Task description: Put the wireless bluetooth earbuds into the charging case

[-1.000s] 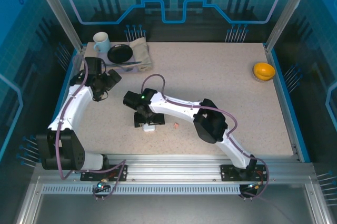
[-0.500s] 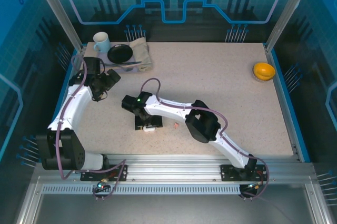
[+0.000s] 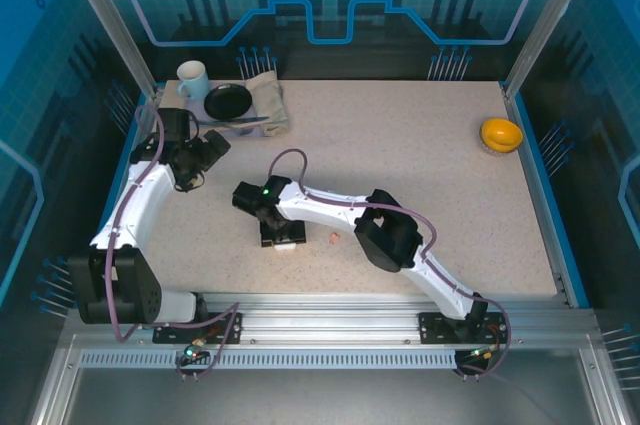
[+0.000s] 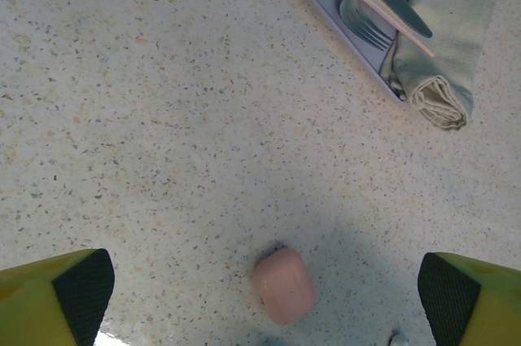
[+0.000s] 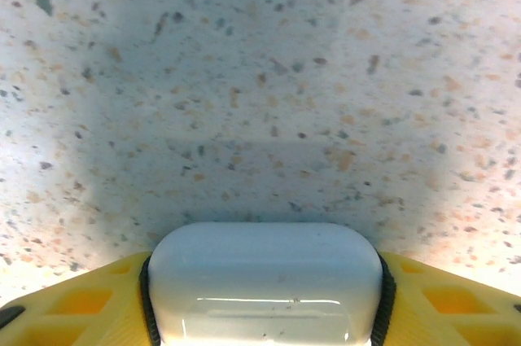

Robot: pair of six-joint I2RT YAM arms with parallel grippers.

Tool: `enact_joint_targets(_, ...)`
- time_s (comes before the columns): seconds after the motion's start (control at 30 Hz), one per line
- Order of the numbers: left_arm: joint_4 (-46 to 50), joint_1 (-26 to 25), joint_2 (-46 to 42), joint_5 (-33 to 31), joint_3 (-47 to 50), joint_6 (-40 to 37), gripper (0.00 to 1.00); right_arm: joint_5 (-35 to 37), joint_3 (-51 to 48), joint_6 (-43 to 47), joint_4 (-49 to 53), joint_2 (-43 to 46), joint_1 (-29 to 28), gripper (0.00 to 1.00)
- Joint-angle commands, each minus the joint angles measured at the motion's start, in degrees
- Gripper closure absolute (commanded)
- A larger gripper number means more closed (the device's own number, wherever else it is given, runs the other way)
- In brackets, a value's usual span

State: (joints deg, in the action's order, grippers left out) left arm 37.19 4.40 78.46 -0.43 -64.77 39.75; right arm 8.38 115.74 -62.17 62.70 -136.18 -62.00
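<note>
Yellow, black-padded fingers [image 5: 81, 297] of the right end effector [image 5: 264, 289] press against both sides of a glossy white rounded plastic charging case [image 5: 264, 260], pinching it just above the speckled beige stone-look desk [image 5: 260, 77]. In the top view, a tiny salmon-pink plastic earbud [image 3: 334, 238] lies on the desk just right of that case, apart from it. The left end effector [image 4: 264, 293] hangs with its fingers spread wide, holding nothing. A salmon-pink rounded plastic case [image 4: 283, 285] sits on the desk between them, touching neither. A tiny white piece [image 4: 397, 338] lies near the right finger, too cut off to identify. Farther out, a grey tray [image 4: 334, 12] carries a metal fork [image 4: 358, 16] and a knife [image 4: 399, 4], with a rolled beige cloth napkin [image 4: 444, 77] beside it.
</note>
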Motion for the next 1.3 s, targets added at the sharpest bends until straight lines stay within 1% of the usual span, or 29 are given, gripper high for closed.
enact_joint_targets(0.0, -1.18, 0.61, -1.62, 3.49, 0.59, -0.45, 0.01, 2.37, -3.73, -1.65, -1.22, 6.83, 0.26, 0.46)
enact_joint_targets(0.13, -3.42, 0.65, -2.12, 8.90, 2.14, -0.37, 0.01, 4.06, -8.57, -2.74, -3.44, 13.09, 2.21, 0.47)
enact_joint_targets(0.23, -8.47, 0.55, -4.18, 16.26, 6.41, 1.03, 0.01, 4.68, -12.63, -3.79, -6.25, 18.58, 4.95, 0.47)
enact_joint_targets(0.37, -19.54, 0.20, -10.38, 25.26, 16.08, 5.69, 0.01, 5.21, -17.12, -5.44, -9.53, 25.39, 10.23, 0.47)
enact_joint_targets(0.43, -25.34, -0.53, -14.07, 28.10, 21.58, 8.02, 0.01, 4.50, -18.60, -6.02, -11.12, 27.74, 13.05, 0.47)
enact_joint_targets(0.5, -30.69, -2.11, -18.10, 29.40, 26.18, 9.00, 0.01, 3.11, -19.78, -6.57, -12.90, 29.57, 15.81, 0.47)
enact_joint_targets(0.57, -35.66, -4.43, -21.20, 29.59, 29.97, 10.36, 0.01, 1.20, -20.69, -7.59, -14.75, 30.77, 18.55, 0.46)
enact_joint_targets(0.67, -47.00, -10.16, -23.63, 28.65, 36.13, 12.88, 0.01, -3.15, -22.11, -9.74, -18.48, 32.02, 21.93, 0.46)
enact_joint_targets(0.73, -52.49, -15.18, -23.87, 26.04, 38.71, 12.72, 0.01, -5.57, -22.87, -11.32, -20.62, 32.42, 23.62, 0.46)
enact_joint_targets(0.8, -55.46, -20.11, -23.37, 21.94, 40.19, 11.19, 0.01, -7.75, -23.47, -12.99, -22.29, 32.60, 24.90, 0.46)
enact_joint_targets(0.9, -59.11, -25.31, -20.54, 17.05, 41.19, 9.77, 0.02, -11.19, -25.08, -15.87, -25.33, 32.77, 26.15, 0.46)
enact_joint_targets(1.07, -66.70, -28.45, -12.72, 15.44, 40.19, 9.21, 0.11, -15.81, -27.35, -20.40, -30.55, 32.43, 26.67, 0.46)
enact_joint_targets(1.27, -69.52, -29.74, -5.62, 14.95, 35.61, 7.75, 0.24, -17.41, -28.34, -23.37, -33.03, 32.54, 25.90, 0.46)
